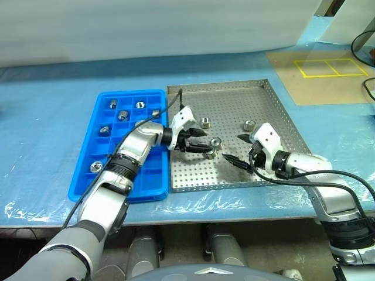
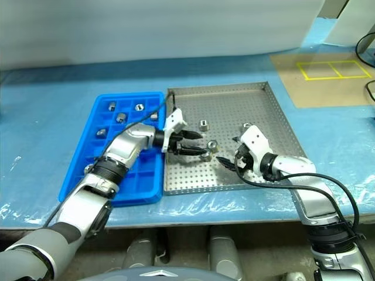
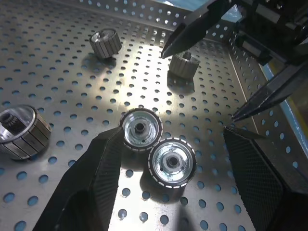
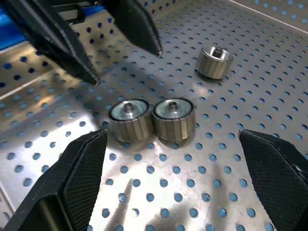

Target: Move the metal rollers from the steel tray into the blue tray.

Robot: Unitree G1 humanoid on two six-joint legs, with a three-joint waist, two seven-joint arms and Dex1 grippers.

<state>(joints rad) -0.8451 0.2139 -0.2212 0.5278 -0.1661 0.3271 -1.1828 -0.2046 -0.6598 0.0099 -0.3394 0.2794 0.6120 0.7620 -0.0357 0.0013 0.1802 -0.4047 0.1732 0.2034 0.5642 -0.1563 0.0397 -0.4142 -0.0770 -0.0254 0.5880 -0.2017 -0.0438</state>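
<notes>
The steel tray (image 1: 275, 117) lies in the middle of the table, with the blue tray (image 1: 149, 175) against its left side. Two metal rollers (image 3: 140, 129) (image 3: 172, 161) lie touching each other on the perforated floor. My left gripper (image 1: 208, 144) hovers open over this pair, its fingers (image 3: 91, 183) apart on either side and not touching them. My right gripper (image 1: 232, 147) faces it from the right, also open, with nothing between its fingers (image 4: 72, 178). Other rollers lie loose in the steel tray (image 1: 205, 122) (image 1: 249, 124). Several rollers (image 1: 122, 115) sit in compartments of the blue tray.
Clear plastic film covers the blue table top (image 1: 53, 134). A brown board with yellow tape squares (image 1: 328, 67) lies at the back right. A black cable (image 1: 363, 44) runs past the right edge. The two grippers' tips stand close together over the steel tray.
</notes>
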